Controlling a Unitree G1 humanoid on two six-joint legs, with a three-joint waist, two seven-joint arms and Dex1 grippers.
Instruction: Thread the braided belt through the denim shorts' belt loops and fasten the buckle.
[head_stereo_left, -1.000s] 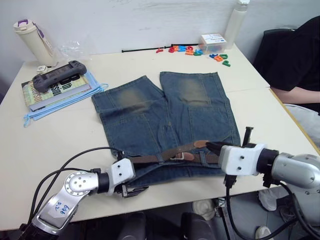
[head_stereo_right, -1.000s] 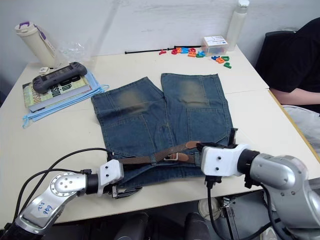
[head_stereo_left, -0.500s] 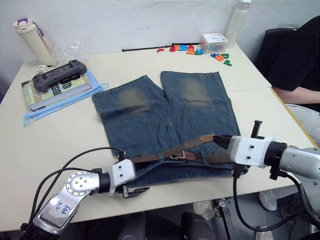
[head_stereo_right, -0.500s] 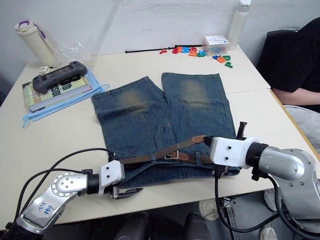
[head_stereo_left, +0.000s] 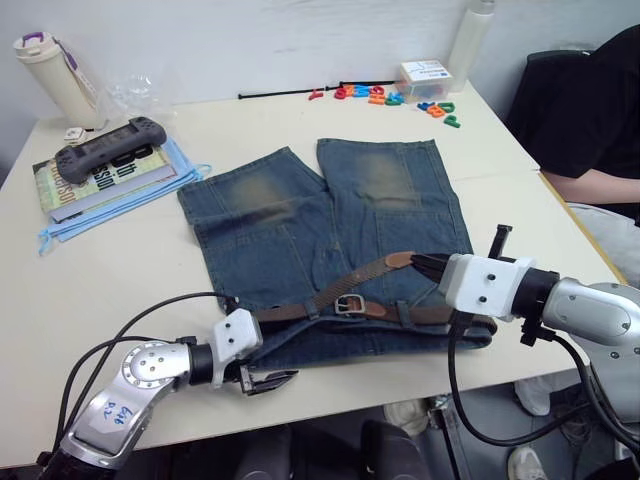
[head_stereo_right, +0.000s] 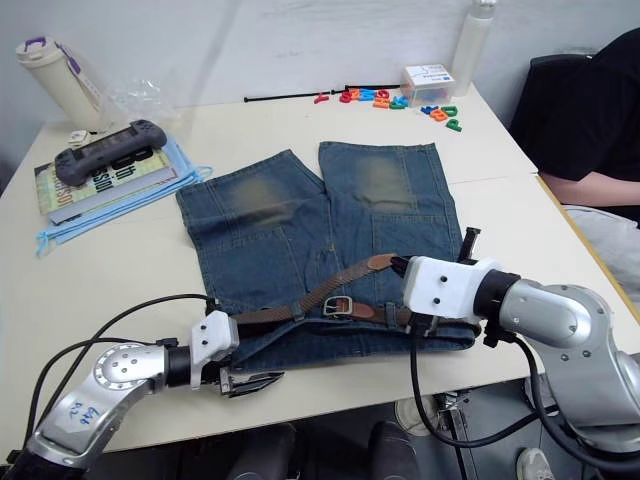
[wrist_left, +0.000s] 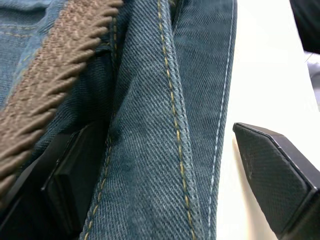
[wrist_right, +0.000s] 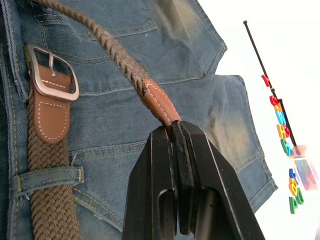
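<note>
Since half a second ago, the right gripper (wrist_right: 172, 131) has slid back toward the middle of the shorts, and the tan belt tip it holds is now lifted higher above the cloth. Its two black fingers are pressed tight together on that smooth leather tip.

From the pinched tip, the long dark-brown braided belt (head_stereo_left: 352, 283) runs away from the right gripper at a slant, bumpy like a rope. It goes past the one shiny silver square buckle (wrist_right: 51, 72). Another part of the belt lies along the waistband, tucked under a small blue denim belt loop (wrist_right: 47, 178) close beside the right gripper.

Blue denim shorts (head_stereo_left: 330, 230) with two faded yellow-tan patches, one on each leg, lie flat on the pale table (head_stereo_left: 110, 290), just ahead of both grippers.

Over at the other end of the waistband sits the left gripper (head_stereo_left: 268, 379). Its two black fingers are spread apart, one finger (wrist_left: 75, 175) under the folded denim edge with its yellow stitches, the other out on the bare table beside it. The braided belt passes right next to that tucked finger.
</note>
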